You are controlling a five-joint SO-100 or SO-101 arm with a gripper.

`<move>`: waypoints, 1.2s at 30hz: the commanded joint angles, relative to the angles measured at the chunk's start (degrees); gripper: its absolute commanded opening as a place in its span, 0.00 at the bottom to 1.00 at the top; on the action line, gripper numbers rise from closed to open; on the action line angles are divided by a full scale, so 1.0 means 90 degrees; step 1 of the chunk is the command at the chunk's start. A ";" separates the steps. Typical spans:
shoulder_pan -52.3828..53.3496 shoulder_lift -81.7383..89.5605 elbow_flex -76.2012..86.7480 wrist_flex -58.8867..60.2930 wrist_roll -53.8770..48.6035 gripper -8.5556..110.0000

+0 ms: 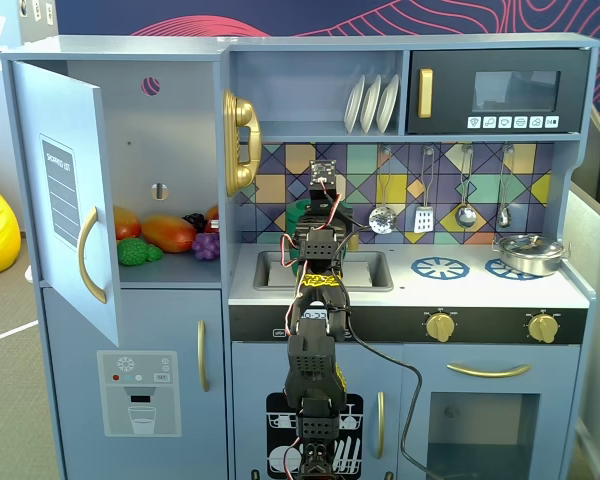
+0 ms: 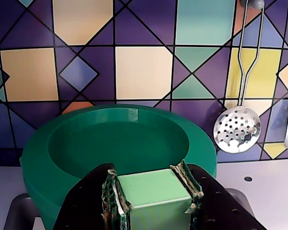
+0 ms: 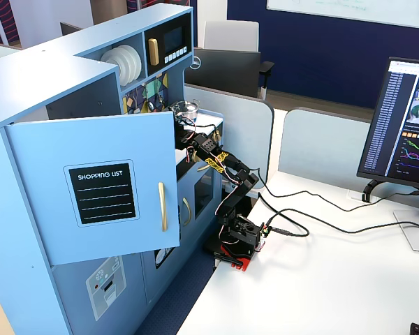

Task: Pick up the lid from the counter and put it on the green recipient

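In the wrist view we count one green recipient [image 2: 62,158], open-topped, by the tiled backsplash [image 2: 144,52], and one lid [image 2: 153,199], whose pale tab the gripper [image 2: 151,194] clamps just before the near rim. One slotted ladle [image 2: 236,129] hangs right. In a fixed view the arm [image 1: 315,330] hides nearly all the pot; the lid disc is cut off.
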 commanded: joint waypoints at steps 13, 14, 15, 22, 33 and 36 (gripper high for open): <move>-0.0195 -0.0244 -0.0459 -0.0508 0.0039 0.16; -0.0156 -0.0215 -0.0449 -0.0527 0.0088 0.20; -0.0137 -0.0186 -0.0449 -0.0518 0.0068 0.24; -0.0068 0.0322 -0.0488 -0.0166 -0.0205 0.35; 0.0010 0.3066 0.0400 0.1953 -0.0303 0.32; 0.0078 0.4004 0.1201 0.2588 -0.0146 0.31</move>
